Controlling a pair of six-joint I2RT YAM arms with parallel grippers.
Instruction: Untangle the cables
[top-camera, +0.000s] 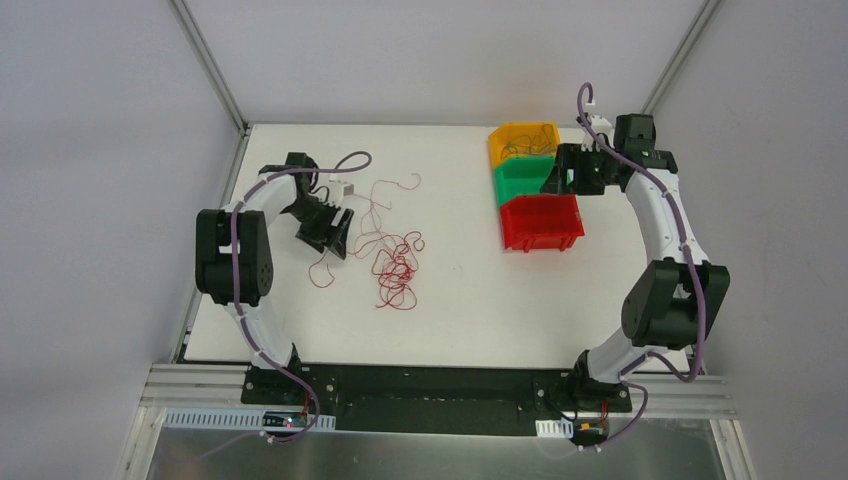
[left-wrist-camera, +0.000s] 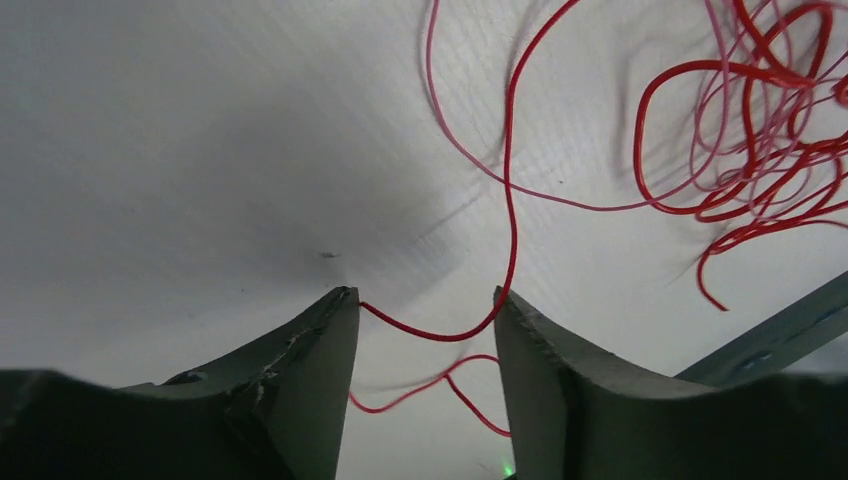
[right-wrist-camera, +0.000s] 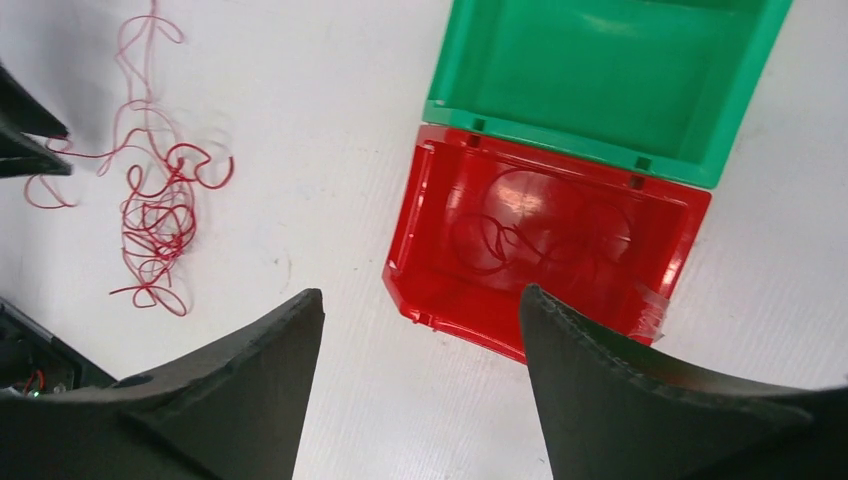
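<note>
The cables (top-camera: 395, 265) lie as a loose red tangle on the white table, left of centre. One thin red strand (left-wrist-camera: 440, 337) runs from the tangle (left-wrist-camera: 760, 150) across the gap of my left gripper (left-wrist-camera: 425, 300), whose jaws stand apart around it without pinching it. That left gripper (top-camera: 335, 228) sits low at the tangle's left side. My right gripper (right-wrist-camera: 420, 300) hangs open and empty above the table beside the red bin (right-wrist-camera: 610, 300). A red cable (right-wrist-camera: 510, 240) lies coiled inside that bin. The tangle (right-wrist-camera: 155, 215) also shows far left in the right wrist view.
Three bins stand in a row at the back right: yellow (top-camera: 523, 140), green (top-camera: 525, 178) and red (top-camera: 542, 222). The green bin (right-wrist-camera: 600, 70) looks empty. A loose red loop (top-camera: 322, 272) lies near the left arm. Purple hoses run along both arms.
</note>
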